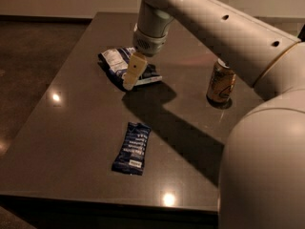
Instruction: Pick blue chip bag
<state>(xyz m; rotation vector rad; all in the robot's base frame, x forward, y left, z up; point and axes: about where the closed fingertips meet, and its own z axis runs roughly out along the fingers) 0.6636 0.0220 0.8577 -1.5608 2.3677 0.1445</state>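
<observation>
Blue chip bag (114, 61) beneath hand (130, 81); label unreadable.

The blue chip bag (116, 64) lies crumpled on the far left part of the worktop (81, 128). It is wrinkly dark-blue foil, with a white label panel facing up at its far-left end and a white sealed edge at its right end. The gripper (132, 75) hangs over its middle and hides part of it; whether they touch cannot be told.

Pincer (129, 81) at blue chip bag (114, 61) — can (220, 82), bar wrapper (132, 148) well apart.
</observation>
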